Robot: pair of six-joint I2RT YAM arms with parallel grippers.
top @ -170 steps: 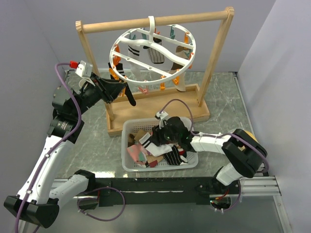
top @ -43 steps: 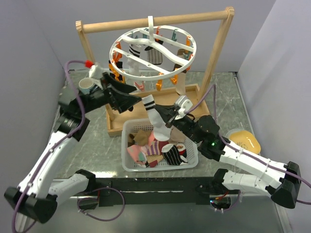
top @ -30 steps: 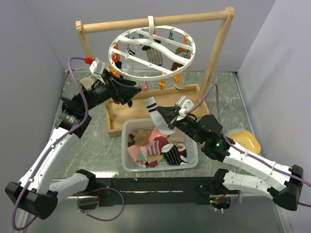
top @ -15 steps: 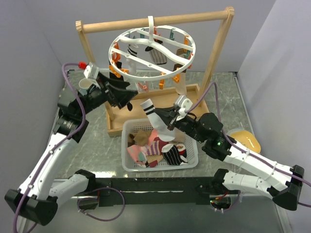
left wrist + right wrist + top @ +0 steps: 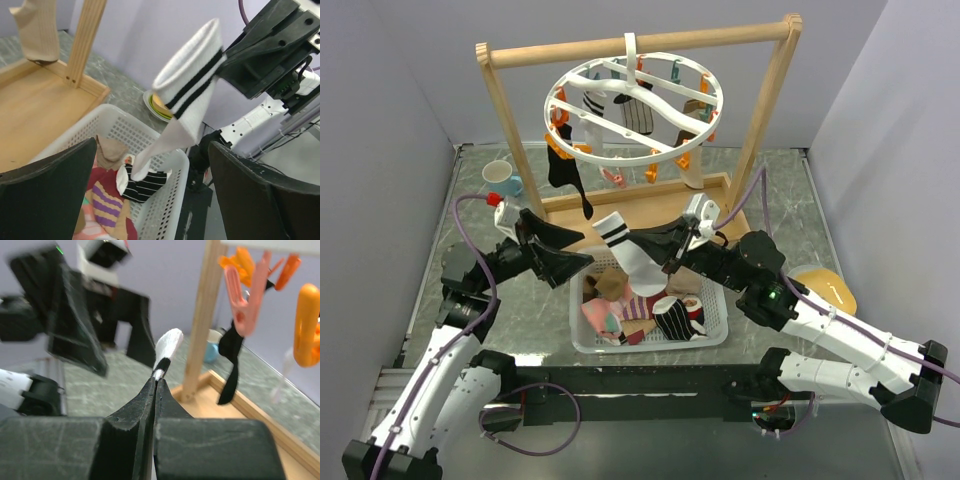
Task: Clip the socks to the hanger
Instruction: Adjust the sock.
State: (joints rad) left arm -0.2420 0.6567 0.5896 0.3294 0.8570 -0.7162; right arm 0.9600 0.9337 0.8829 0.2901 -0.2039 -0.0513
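A white basket (image 5: 650,347) sits on the worktop (image 5: 780,190), near the front edge. It holds a pile of socks (image 5: 640,310): pink, brown, and black with white stripes.

High above the basket, the right pincer (image 5: 665,260) is closed tight on a striped sock (image 5: 625,250). This sock is white with two black bands near its open end. The pincer pinches it at one side. The open end points up and the foot hangs in the air above the basket. In the right wrist view only a small white and black tip of the sock sticks out past the closed fingers.

The left pincer (image 5: 582,262) is at the left side of the basket, up in the air. Its fingers are spread wide and nothing is between them. It points at the striped sock but does not touch it.

Behind the basket stands a wooden frame (image 5: 762,130). The round white hanger (image 5: 645,93) hangs from its top bar, high above the basket. Some socks are clipped to it, and a black sock (image 5: 570,175) hangs from its left side.

A blue cup (image 5: 502,178) stands far to the back left of the basket. A yellow dish (image 5: 820,285) lies to the right of the basket.
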